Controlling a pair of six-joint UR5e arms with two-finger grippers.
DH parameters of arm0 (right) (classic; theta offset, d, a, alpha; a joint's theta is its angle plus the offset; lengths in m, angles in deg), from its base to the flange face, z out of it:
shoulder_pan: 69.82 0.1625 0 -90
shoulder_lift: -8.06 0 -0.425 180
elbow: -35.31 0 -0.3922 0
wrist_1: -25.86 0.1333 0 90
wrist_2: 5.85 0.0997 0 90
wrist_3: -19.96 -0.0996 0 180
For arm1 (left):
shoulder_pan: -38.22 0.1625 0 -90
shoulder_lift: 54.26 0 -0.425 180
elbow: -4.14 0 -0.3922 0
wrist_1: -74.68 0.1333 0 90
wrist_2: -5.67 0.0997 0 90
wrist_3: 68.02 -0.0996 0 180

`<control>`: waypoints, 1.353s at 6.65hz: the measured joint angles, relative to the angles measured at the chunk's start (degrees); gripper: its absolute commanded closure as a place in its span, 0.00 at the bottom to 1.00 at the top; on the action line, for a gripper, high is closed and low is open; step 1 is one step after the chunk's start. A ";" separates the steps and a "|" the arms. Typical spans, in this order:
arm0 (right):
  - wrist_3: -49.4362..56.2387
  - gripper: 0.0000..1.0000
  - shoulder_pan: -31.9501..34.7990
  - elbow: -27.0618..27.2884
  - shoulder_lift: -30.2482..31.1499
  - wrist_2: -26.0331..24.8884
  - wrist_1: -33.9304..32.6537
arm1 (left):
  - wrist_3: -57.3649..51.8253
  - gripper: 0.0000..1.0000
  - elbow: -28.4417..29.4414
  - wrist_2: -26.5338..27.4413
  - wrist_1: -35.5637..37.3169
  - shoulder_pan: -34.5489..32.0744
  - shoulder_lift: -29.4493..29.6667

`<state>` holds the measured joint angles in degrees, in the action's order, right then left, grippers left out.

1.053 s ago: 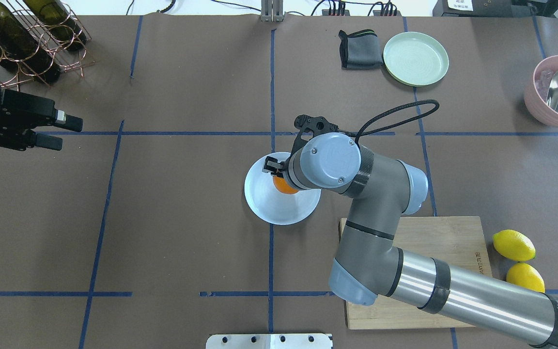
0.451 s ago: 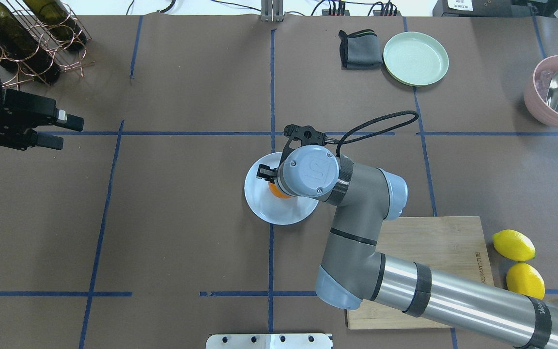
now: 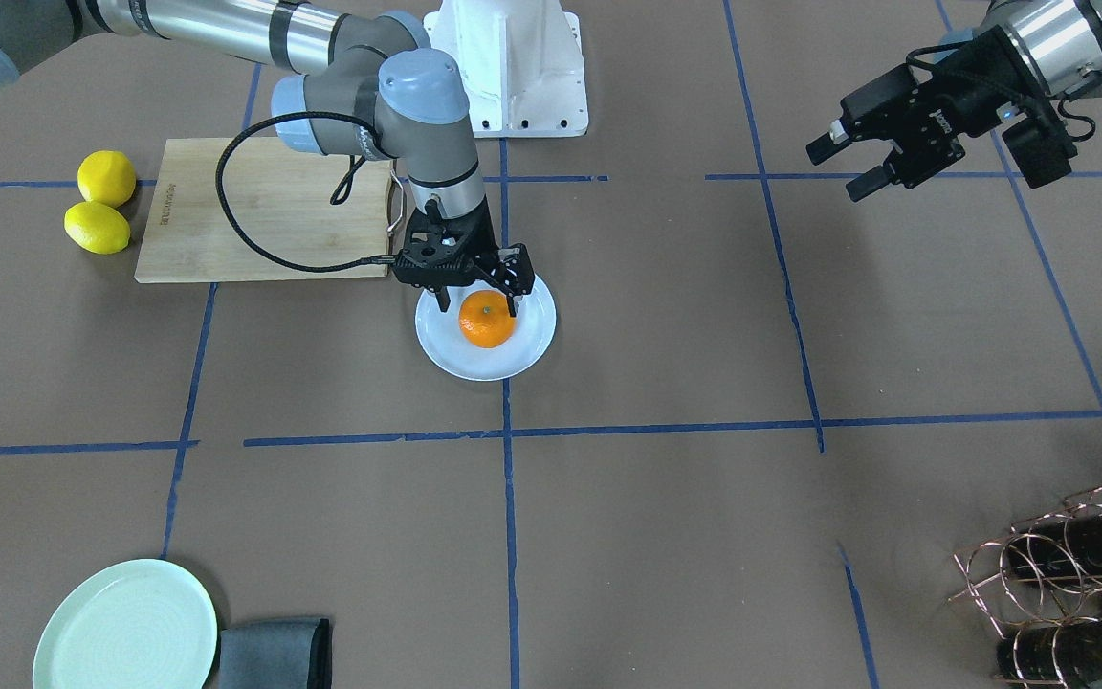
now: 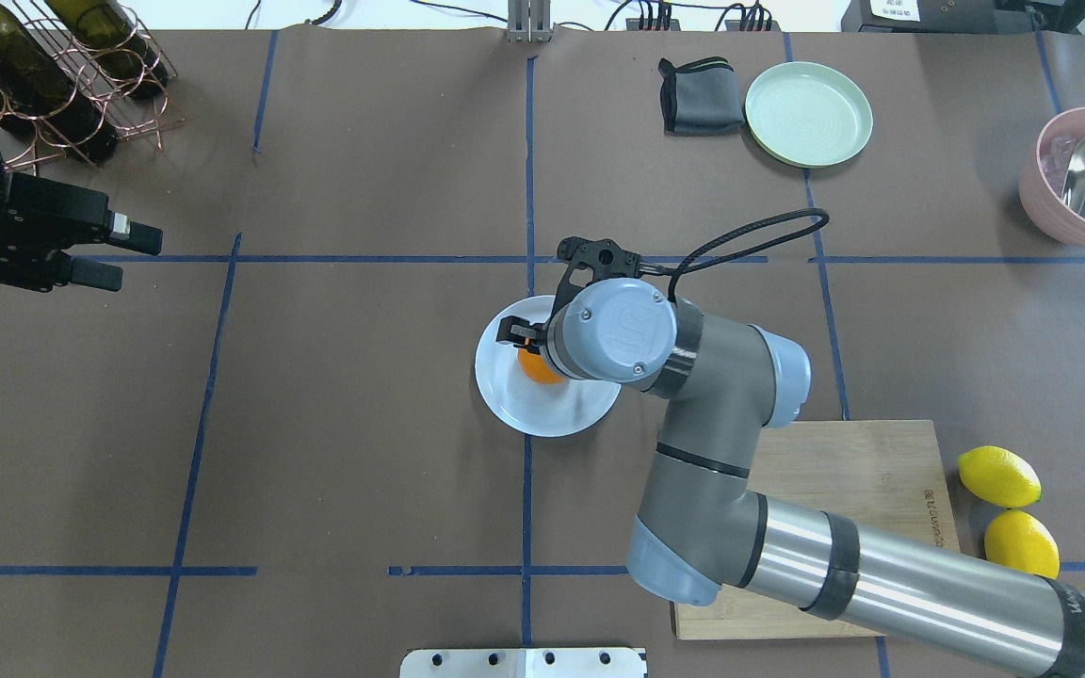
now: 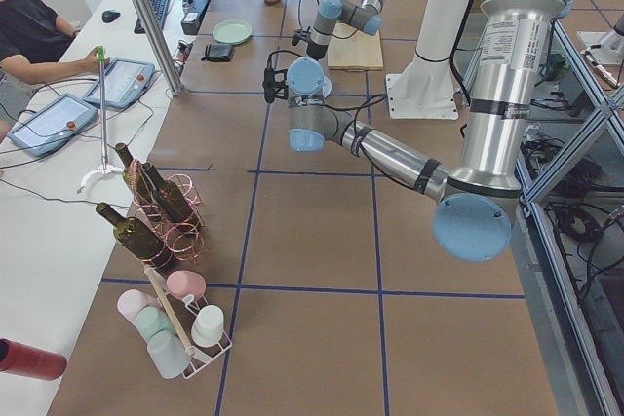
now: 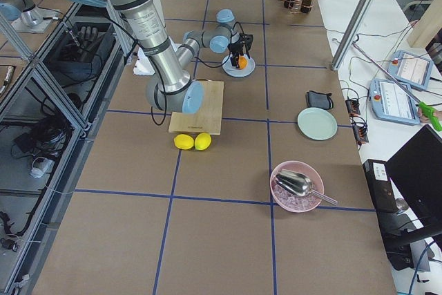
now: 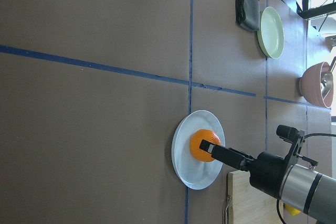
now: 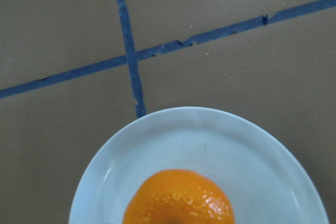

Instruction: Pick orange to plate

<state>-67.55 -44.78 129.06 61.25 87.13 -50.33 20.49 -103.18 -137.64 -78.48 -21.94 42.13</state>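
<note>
**Free room and obstacles.** Bare brown paper-covered desk (image 4: 345,424) surrounds the round pale bluish-white plate (image 3: 474,366) at its centre. The sides towards the operators and towards the robot's left are open. The right gripper (image 3: 478,301) hangs over the plate, jaws spread either side of the small bright-orange fruit (image 3: 487,321). With its grey arm (image 4: 721,395), it blocks the overhead and right-hand approaches. A flat bamboo cutting board (image 4: 882,471) lies beneath that arm, with two yellow lemons (image 4: 999,476) just beside it. Along the far edge stand a folded grey cloth (image 4: 698,96), a mint-green plate (image 4: 808,113) and a pink bowl (image 4: 1056,202). The left gripper (image 4: 133,259), jaws parted, hovers well apart from the plate, near the copper wire bottle rack (image 4: 62,75).
</note>
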 measured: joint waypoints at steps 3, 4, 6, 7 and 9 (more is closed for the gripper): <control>8.53 0.00 7.67 17.33 10.21 8.96 -7.92 | -2.04 0.00 2.73 6.53 0.25 1.02 -0.57; 12.89 0.00 11.75 20.17 13.26 13.38 -9.42 | -5.34 0.00 4.01 9.42 1.07 2.16 -0.69; 25.96 0.00 22.02 22.48 20.41 22.56 -10.21 | -15.74 0.00 5.35 12.46 6.25 2.54 -0.89; 34.21 0.00 27.22 22.38 23.67 25.79 -10.51 | -23.84 0.00 5.46 13.07 10.14 1.14 -1.55; 53.72 0.00 37.20 20.29 27.58 29.50 -14.19 | -47.38 0.00 5.25 13.29 19.79 -6.18 -4.07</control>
<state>-13.82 -7.58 149.35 88.83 116.63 -64.52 -26.89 -97.93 -124.34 -58.69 -28.12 38.05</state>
